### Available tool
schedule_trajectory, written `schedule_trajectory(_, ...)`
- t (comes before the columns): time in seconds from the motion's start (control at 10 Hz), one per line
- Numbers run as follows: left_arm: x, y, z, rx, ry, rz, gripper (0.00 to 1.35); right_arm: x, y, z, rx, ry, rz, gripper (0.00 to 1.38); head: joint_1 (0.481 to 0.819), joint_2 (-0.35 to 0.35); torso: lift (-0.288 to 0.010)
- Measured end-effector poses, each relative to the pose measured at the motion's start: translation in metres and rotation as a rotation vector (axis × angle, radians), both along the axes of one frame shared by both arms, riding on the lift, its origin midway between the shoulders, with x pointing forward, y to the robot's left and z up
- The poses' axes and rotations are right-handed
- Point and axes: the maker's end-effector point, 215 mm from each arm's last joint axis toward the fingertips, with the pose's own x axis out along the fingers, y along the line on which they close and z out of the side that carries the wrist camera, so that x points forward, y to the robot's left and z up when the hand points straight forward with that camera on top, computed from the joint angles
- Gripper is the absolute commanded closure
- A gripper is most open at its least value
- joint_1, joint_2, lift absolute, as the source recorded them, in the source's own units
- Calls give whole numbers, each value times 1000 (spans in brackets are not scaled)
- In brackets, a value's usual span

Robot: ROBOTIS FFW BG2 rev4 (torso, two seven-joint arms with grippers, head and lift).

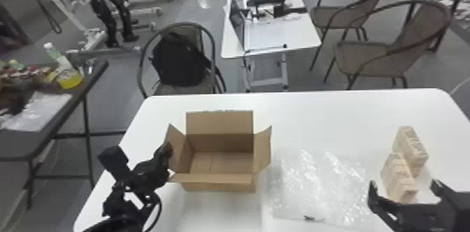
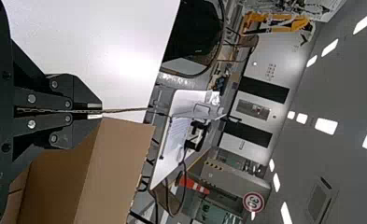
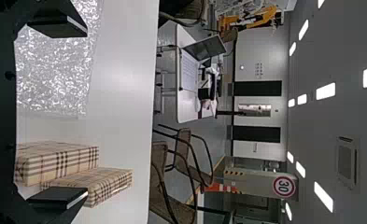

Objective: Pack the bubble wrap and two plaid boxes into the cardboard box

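Head view has the bubble wrap point(image 1: 321, 186) flat on the desk point(image 1: 332, 119) between the cardboard box point(image 1: 220, 183) and two plaid boxes point(image 1: 412, 151). The left gripper point(image 2: 102, 111) pinches a side flap point(image 1: 179, 151) in closed fingers; the right gripper point(image 3: 87, 112) is spread wide, empty. The wrap should prove light, limp and slippery, best gathered well inside its edge; the stiffer plaid boxes suit a squeeze across their narrow sides.

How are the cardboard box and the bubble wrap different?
The cardboard box is brown and you can't see through it, but the bubble wrap is clear and shiny. The box stands up tall with its flaps open, while the bubble wrap lies flat. The left gripper pinches a flap of the box, but not the bubble wrap. Both are on the white table.
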Motion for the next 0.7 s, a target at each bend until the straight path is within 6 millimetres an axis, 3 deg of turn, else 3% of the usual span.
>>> schedule_trajectory(0.2,1,-6,3,-9,-14,-7,1214,14,16,-9,17,113,10,104,695,253,-14)
schedule_trajectory(0.4,4,-15,4,-18,-22,-22,1214,41,46,-18,-1,242,59,105,695,268,-14)
schedule_trajectory(0.7,12,-29,10,-22,-36,-46,1214,62,82,-47,-25,446,107,104,695,281,-14)
